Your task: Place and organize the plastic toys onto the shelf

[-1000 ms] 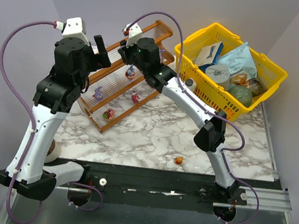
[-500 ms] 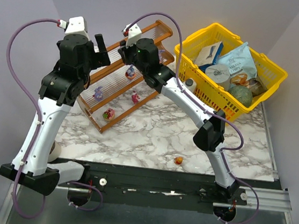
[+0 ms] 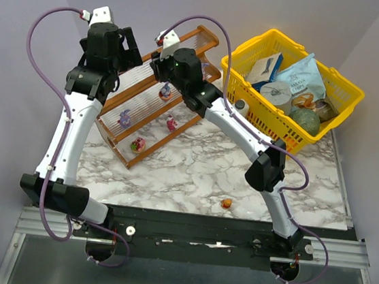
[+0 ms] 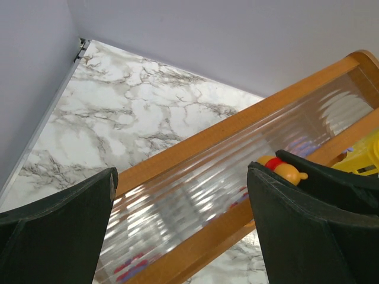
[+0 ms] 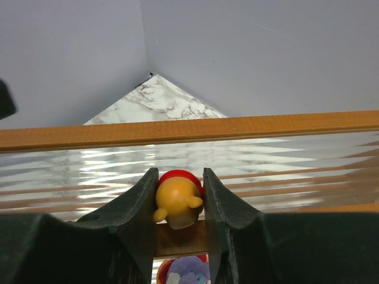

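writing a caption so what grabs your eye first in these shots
The bright yellow basket crammed with packets at the far right, then the slanted wooden shelf left of it. Up close, the right fingers pinch an orange-and-red toy against a ribbed tier, while a stray toy sits alone up front.

We cannot read any words, numbers or brand names here. The blue and white bag (image 3: 303, 76) in the yellow basket (image 3: 274, 124), at the upper right of the top view, has some print on it. It is too small and blurry for us to make out.
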You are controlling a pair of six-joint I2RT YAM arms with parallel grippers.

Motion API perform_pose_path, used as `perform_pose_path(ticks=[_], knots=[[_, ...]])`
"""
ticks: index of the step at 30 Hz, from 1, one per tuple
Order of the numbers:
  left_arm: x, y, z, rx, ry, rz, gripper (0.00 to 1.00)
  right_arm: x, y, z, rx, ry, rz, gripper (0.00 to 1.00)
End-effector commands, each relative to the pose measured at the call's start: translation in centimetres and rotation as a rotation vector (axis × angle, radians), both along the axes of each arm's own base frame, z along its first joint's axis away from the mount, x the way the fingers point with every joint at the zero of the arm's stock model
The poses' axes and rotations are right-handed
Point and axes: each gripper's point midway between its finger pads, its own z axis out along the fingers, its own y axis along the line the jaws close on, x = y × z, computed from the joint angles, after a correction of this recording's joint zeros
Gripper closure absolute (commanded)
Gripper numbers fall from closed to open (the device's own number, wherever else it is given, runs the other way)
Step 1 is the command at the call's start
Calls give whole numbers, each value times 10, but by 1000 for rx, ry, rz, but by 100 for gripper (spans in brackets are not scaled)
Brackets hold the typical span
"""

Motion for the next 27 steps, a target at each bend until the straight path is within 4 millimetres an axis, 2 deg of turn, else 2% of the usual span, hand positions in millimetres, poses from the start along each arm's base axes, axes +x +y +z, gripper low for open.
perform_pose_path(ticks=[1, 7, 19, 27], knots=[[8, -5, 14, -55, -41, -30, 1, 5, -3, -44, -80, 80, 3, 58], [13, -1, 7, -51, -21, -33, 1, 6, -3, -37, -67, 67, 8, 54], [16, -2, 1, -63, -11, -48, 1, 5, -3, -36, -67, 67, 14, 44], [15, -3, 3, -65, -15, -58, 1, -7, -5, -20, -61, 53, 61, 21]])
